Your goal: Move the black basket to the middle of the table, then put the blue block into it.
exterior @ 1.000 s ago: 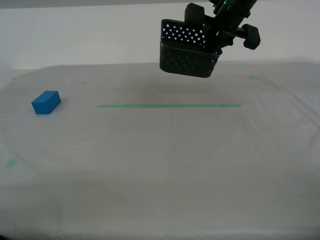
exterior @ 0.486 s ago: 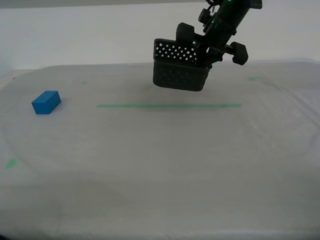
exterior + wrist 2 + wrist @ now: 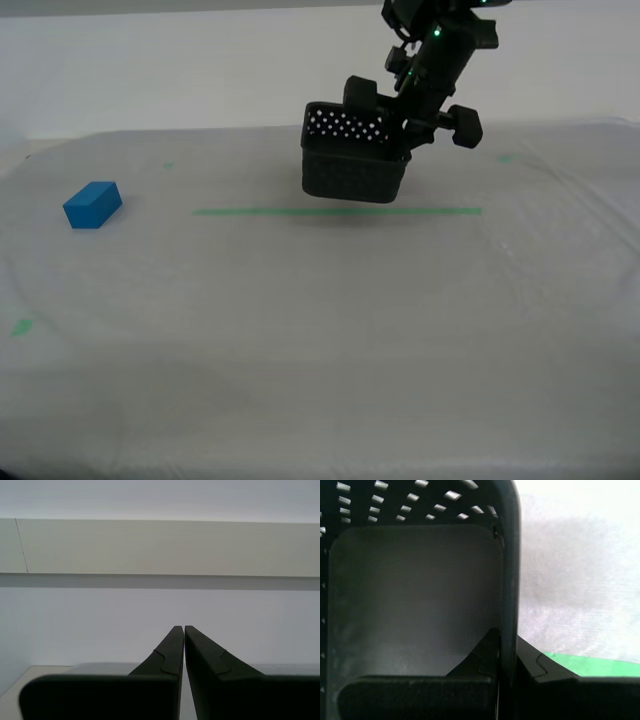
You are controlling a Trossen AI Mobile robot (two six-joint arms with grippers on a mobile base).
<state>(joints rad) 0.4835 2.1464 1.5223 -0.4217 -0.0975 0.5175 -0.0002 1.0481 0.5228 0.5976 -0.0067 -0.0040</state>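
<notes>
The black basket with perforated walls hangs just above the table, over the green tape line, near the middle back. My first gripper is shut on the basket's wall at the exterior view's right. In the first wrist view one finger is inside the basket and one outside the wall. The blue block lies on the table at the exterior view's far left, well apart. My second gripper is shut and empty, facing a white wall; it is out of the exterior view.
Small green tape marks sit at the back left, the back right and the front left. The table's sheeting is wrinkled. A white wall stands behind the table.
My first gripper has carried the basket down and to the exterior view's left, from high above the table to just over the green line. The blue block has not moved.
</notes>
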